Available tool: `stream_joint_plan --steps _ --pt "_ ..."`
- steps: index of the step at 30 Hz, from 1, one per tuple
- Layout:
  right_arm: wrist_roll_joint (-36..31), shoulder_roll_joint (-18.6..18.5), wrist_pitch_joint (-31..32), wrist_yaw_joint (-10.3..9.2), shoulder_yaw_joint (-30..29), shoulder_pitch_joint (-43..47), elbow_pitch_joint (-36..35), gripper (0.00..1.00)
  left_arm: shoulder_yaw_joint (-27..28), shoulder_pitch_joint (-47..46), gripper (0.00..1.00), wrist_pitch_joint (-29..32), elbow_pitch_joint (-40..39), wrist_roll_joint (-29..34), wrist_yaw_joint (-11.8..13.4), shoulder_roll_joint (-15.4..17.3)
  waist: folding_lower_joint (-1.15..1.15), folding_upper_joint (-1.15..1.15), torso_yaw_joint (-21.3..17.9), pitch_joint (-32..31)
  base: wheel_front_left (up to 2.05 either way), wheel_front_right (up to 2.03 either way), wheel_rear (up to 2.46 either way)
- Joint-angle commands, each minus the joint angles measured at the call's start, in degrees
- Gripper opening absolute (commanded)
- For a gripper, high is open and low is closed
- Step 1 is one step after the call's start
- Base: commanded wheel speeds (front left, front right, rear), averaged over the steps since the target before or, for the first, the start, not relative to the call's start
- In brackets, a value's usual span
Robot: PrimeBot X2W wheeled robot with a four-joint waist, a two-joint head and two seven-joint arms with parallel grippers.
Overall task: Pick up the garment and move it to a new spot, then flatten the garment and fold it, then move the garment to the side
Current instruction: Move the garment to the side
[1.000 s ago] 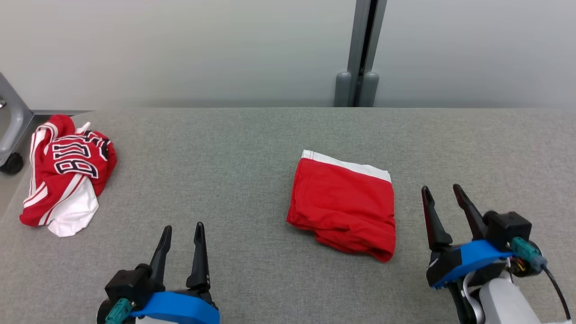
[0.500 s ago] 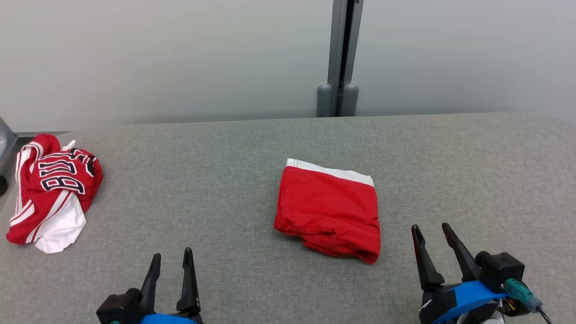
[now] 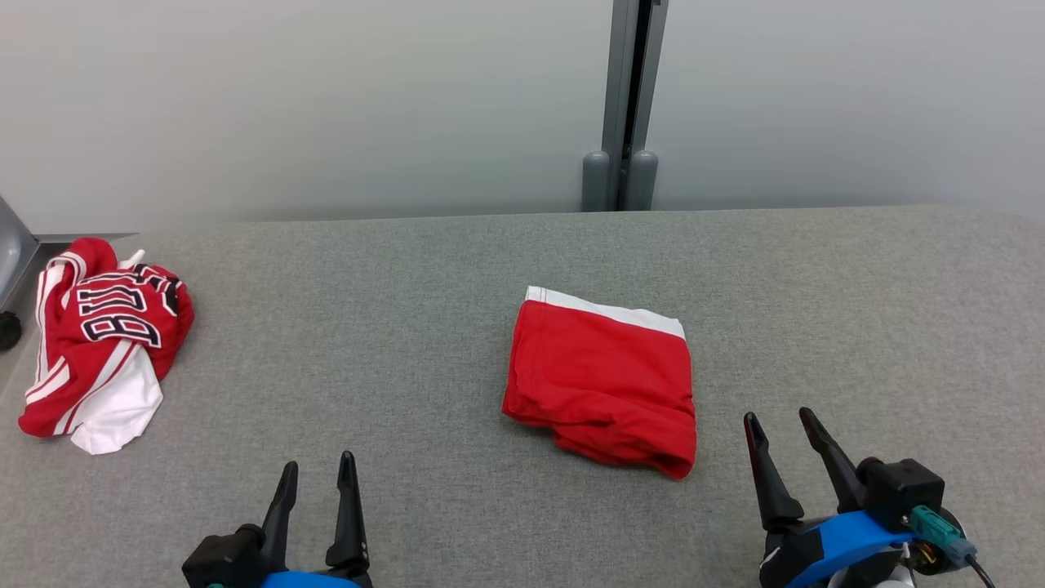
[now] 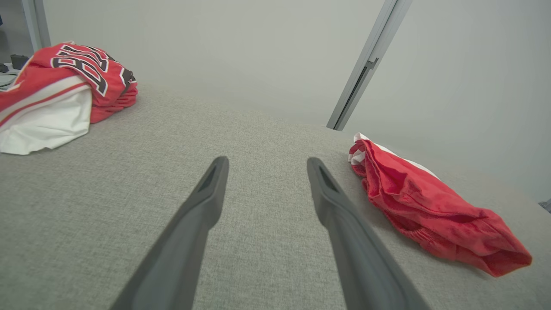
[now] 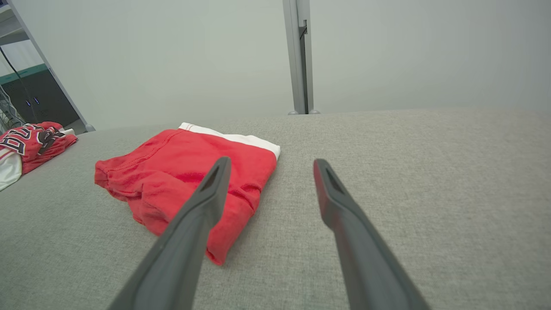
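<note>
My view shifts slightly from before. The folded red garment (image 3: pixel 602 384) is unmoved, and my left gripper (image 3: pixel 318 461) and right gripper (image 3: pixel 776 414) are both spread wide, empty.

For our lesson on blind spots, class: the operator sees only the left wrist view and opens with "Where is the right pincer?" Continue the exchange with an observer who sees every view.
Observer: The right pincer is just off the near right corner of the shorts, not touching them.
Operator: Open or shut?
Observer: Open, with nothing between its fingers.
Operator: How do the shorts look from above?
Observer: Folded into a rough square, with the white band along the far edge and the near edge rumpled.
</note>
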Motion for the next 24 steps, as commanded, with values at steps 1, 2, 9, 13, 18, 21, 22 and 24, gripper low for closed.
stream_joint_plan --steps 1,2,9,13,18,21,22,24 --pt "-0.43 0.03 0.07 0.0 -0.09 0.69 0.07 1.0 0.29 0.01 1.0 -0.15 0.13 0.35 -0.25 0.02 0.0 0.0 0.07 0.14 0.0 0.0 0.0" --pt "-0.51 0.03 0.08 0.0 -0.14 0.57 0.1 1.0 0.29 -0.06 1.0 -0.15 0.16 0.45 -0.28 0.0 0.0 0.0 0.11 0.19 0.0 0.0 0.0" --pt "-1.07 0.04 0.69 0.0 -0.47 -1.0 0.41 1.0 -0.15 -0.66 1.0 -0.15 0.43 1.36 -0.36 0.09 0.0 0.0 0.73 0.93 0.0 0.0 0.0" --pt "-1.34 0.03 1.71 0.0 -0.92 -2.96 0.94 1.0 -0.57 -1.2 1.0 -0.15 0.65 2.22 -0.11 0.49 0.0 0.0 1.21 1.7 0.0 0.0 0.0" --pt "-3.29 0.02 7.09 0.0 -2.97 -8.09 3.07 1.0 -0.96 -2.32 1.0 -0.15 0.59 3.72 0.44 1.08 0.0 0.0 2.89 3.41 0.0 0.0 0.0" --pt "-5.62 0.03 12.65 0.0 -5.26 -11.53 4.94 1.0 -0.96 -2.93 1.0 -0.15 0.27 4.1 0.59 1.06 0.0 0.0 4.42 4.44 0.0 0.0 0.0" --pt "-6.32 0.04 14.63 0.0 -5.74 -12.64 5.52 1.0 -0.96 -3.03 1.0 -0.15 0.25 4.15 0.62 1.02 0.0 0.0 5.0 4.79 0.0 0.0 0.0" --pt "-7.33 0.02 18.52 0.0 -6.99 -14.69 6.91 1.0 -1.01 -3.22 1.0 -0.15 0.2 4.21 0.68 0.81 0.0 0.0 6.28 5.43 0.0 0.0 0.0"
